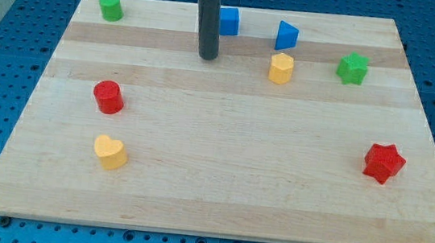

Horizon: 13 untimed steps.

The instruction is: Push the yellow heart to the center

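Note:
The yellow heart [109,151] lies near the view's bottom left of the wooden board [219,186]. My tip [207,57] stands near the view's top middle, far up and to the right of the heart. It is just below and left of a blue cube [229,21]. The tip touches no block.
A red cylinder [108,96] sits above the heart. A yellow hexagonal block [281,67], a blue triangular block [286,36] and a green star [353,68] lie at the top right. A green cylinder [110,7] is at the top left. A red star [383,162] is at the right.

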Tool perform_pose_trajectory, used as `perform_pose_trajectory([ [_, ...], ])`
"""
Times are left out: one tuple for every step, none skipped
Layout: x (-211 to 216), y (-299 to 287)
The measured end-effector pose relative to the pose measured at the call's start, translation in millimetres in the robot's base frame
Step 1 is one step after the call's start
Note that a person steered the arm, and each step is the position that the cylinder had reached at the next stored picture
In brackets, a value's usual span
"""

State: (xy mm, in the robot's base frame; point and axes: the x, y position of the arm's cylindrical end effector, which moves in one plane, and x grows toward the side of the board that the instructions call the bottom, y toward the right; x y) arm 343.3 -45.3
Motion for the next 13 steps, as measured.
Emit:
perform_pose_trajectory([
  [48.6, 0.0],
  [94.8, 0.0],
  [146.9, 0.0],
  [180.0, 0.0],
  [180.0, 0.0],
  [203.5, -11.7],
  [213.6, -16.5],
  [214.8, -33.0],
  [220.9, -83.0],
  [220.9, -85.5],
  [228.9, -118.4],
  [228.9, -119.7],
  [221.6, -122.1],
])
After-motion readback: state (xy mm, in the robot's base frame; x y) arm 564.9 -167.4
